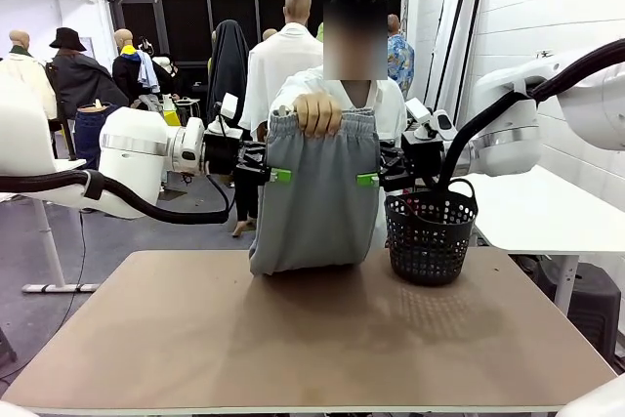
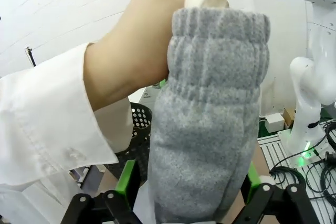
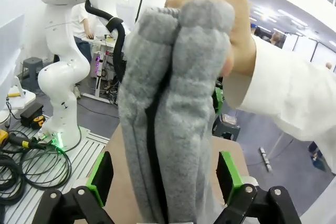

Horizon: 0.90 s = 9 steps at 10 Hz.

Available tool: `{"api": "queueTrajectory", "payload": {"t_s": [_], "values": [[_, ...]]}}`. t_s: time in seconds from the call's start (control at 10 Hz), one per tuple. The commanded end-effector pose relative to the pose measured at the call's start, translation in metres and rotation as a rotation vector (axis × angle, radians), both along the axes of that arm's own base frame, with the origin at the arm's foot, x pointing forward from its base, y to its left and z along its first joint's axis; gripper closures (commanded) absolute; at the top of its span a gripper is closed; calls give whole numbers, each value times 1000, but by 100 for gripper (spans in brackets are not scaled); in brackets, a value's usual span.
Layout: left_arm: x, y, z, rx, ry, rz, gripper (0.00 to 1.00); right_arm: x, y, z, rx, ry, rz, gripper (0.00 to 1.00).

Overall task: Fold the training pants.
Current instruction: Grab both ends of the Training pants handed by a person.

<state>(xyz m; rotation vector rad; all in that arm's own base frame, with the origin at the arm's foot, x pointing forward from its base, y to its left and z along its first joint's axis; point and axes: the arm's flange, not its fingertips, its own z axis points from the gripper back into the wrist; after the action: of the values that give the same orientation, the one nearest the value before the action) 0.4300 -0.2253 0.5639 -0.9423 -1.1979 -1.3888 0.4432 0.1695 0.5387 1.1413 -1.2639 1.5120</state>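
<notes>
Light grey soft fabric training pants hang limp, likely light and floppy; my left gripper and right gripper straddle them, jaws apart, so I'd pinch both side edges below the waistband.

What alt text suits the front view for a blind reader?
A person's hand holds the training pants up above the table; the left gripper and right gripper straddle their sides, jaws open. A black basket stands beside them.
</notes>
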Motion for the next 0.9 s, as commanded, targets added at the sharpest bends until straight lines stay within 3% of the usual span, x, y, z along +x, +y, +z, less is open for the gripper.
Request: {"api": "queueTrajectory", "payload": {"t_s": [0.0,0.3,0.4,0.8], "values": [[4,-3,1,-5,10,-15,31,9,4,7,48,45,-10,19],[3,-6,3,-6,6,-31,87,11,2,7,76,64,11,78],[3,-6,3,-6,5,-30,100,11,2,7,88,74,32,97],[2,-9,5,-13,8,-44,100,14,5,6,84,131,99,100]]}}
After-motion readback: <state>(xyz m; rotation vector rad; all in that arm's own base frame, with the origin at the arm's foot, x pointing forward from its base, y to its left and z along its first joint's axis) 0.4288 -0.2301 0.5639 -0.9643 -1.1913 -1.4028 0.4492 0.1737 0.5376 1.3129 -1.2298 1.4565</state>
